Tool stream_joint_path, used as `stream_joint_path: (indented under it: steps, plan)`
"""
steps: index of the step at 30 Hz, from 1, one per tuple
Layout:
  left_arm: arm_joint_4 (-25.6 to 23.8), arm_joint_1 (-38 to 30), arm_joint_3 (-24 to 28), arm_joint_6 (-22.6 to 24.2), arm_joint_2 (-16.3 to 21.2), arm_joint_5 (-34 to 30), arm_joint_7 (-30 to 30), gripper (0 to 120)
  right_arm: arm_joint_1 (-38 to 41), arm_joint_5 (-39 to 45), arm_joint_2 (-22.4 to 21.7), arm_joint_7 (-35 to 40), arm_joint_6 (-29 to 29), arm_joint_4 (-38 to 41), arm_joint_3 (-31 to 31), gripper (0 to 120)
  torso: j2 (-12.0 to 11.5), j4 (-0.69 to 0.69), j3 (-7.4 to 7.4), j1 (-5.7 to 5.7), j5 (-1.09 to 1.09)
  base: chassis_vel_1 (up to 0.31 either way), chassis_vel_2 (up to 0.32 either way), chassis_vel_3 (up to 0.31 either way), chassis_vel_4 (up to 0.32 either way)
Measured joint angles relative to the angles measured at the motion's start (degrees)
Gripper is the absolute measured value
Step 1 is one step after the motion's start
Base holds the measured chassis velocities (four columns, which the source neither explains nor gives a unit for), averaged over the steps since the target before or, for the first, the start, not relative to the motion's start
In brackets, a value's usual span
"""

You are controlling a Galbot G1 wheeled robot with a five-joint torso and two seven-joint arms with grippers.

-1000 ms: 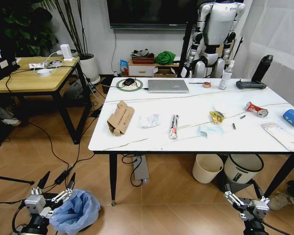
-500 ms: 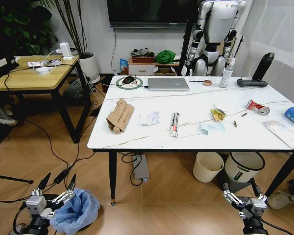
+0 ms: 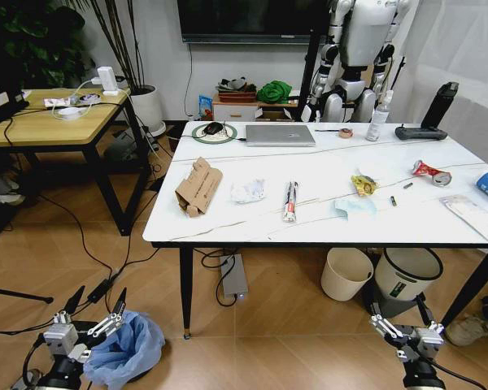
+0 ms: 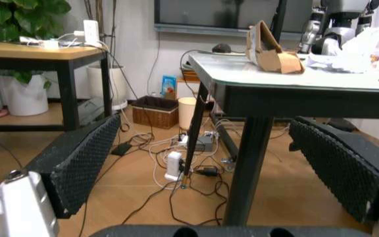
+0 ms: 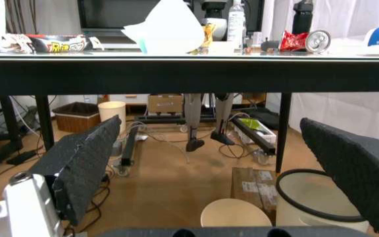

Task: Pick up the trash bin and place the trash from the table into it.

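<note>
- While the trash bin [image 3: 126,351] sits on the floor at seven o'clock, the left gripper [image 3: 88,313] hovers beside it, fingers spread
- right gripper [image 3: 401,335] at five o'clock, fingers apart; torn cardboard [image 3: 198,186] lies on the table [image 3: 252,223]

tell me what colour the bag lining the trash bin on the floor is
Light blue and translucent; the trash bin shows best in the head view, beside the left gripper.

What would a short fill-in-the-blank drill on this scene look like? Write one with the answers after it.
1. The trash bin stands on the ____ beside the left gripper.
2. The torn cardboard lies on the ____.
3. The right gripper hangs low with its fingers ____.
4. The closed laptop lies at the table's ____ edge.

Answers: floor; table; open; far
</note>
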Motion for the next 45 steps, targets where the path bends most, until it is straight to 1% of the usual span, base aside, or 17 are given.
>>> stream_joint_path:
  steps: [5, 6, 10, 15, 18, 21, 30, 35, 40, 45]
  plan:
    - [0.0, 0.0, 0.1, 0.2, 0.0, 0.0, 0.0, 100, 0.1, -0.1, 0.5, 0.0, 0.2, -0.1, -0.3, 100, -1.0, 0.0, -0.55, -0.44, 0.0, 0.0, 0.0, 0.0, 0.0]
    - [0.0, 0.0, 0.1, 0.2, 0.0, 0.0, 0.0, 100, 0.1, -0.2, 0.8, 0.0, 0.3, -0.2, -0.5, 100, -1.6, 0.0, -0.89, -0.71, 0.0, 0.0, 0.0, 0.0, 0.0]
    - [0.0, 0.1, 0.0, 0.2, 0.0, 0.0, -0.1, 100, 0.0, -0.3, 1.1, 0.0, 0.5, -0.4, -0.7, 100, -2.5, 0.0, -1.44, -1.1, 0.0, 0.0, 0.0, 0.0, 0.0]
    - [0.0, 0.4, -0.1, 0.2, -0.1, 0.0, -0.1, 100, 0.1, -0.3, 1.1, 0.0, 0.6, -0.4, -0.8, 100, -4.2, 0.0, -2.41, -1.76, 0.0, 0.0, 0.0, 0.0, 0.0]
    - [0.0, 0.4, -0.1, 0.2, -0.2, 0.0, -0.1, 100, 0.1, -0.3, 1.1, 0.1, 0.6, -0.5, -0.9, 100, -4.7, 0.0, -2.7, -1.98, 0.0, 0.0, 0.0, 0.0, 0.0]
    - [0.0, 0.5, -0.3, 0.1, -0.1, -0.1, 0.0, 100, 0.1, -0.5, 1.2, 0.1, 0.6, -0.7, -1.1, 100, -5.7, 0.0, -3.32, -2.43, 0.0, 0.0, 0.0, 0.0, 0.0]
    - [0.2, 0.5, -0.4, 0.1, -0.2, -0.2, 0.0, 100, 0.4, -0.6, 1.3, 0.1, 0.6, -0.9, -1.5, 100, -7.8, 0.0, -4.46, -3.32, 0.0, 0.0, 0.0, 0.0, 0.0]
    - [0.4, 0.5, -0.2, 0.2, -0.3, -0.1, 0.0, 100, 0.6, -0.5, 1.2, 0.2, 0.4, -1.0, -1.4, 100, -9.4, 0.0, -5.35, -4.0, 0.0, 0.0, 0.0, 0.0, 0.0]
    - [0.4, 0.3, -0.2, 0.4, -0.3, -0.1, 0.0, 100, 0.7, -0.5, 1.1, 0.2, 0.4, -1.0, -1.4, 100, -10.3, 0.0, -5.95, -4.4, 0.0, 0.0, 0.0, 0.0, 0.0]
    - [0.4, 0.2, -0.2, 0.8, -0.3, 0.0, 0.0, 100, 1.0, -0.4, 1.1, 0.2, 0.3, -1.1, -1.6, 100, -11.8, 0.0, -6.83, -5.01, 0.0, 0.0, 0.0, 0.0, 0.0]
